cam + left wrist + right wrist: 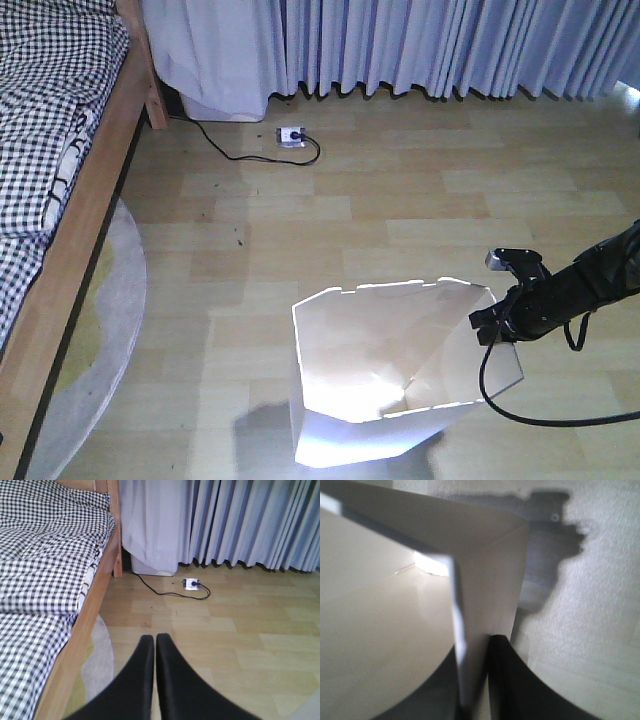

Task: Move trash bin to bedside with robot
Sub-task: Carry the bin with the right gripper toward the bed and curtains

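The white trash bin (380, 375) is held above the wooden floor at the lower middle of the front view, its angular rim facing up and its inside cream. My right gripper (492, 325) is shut on the bin's right rim; in the right wrist view the thin wall (470, 645) runs between the two black fingers (507, 680). The bed (60, 170), with a light wooden frame and checked bedding, runs along the left. My left gripper (155, 639) is shut and holds nothing, hovering over the floor beside the bed frame (85, 630).
A round grey rug (105, 330) lies partly under the bed. A white power strip (290, 135) with a black cable lies near the curtains (430, 45) along the far wall. A black cable (520, 405) loops down from the right arm beside the bin.
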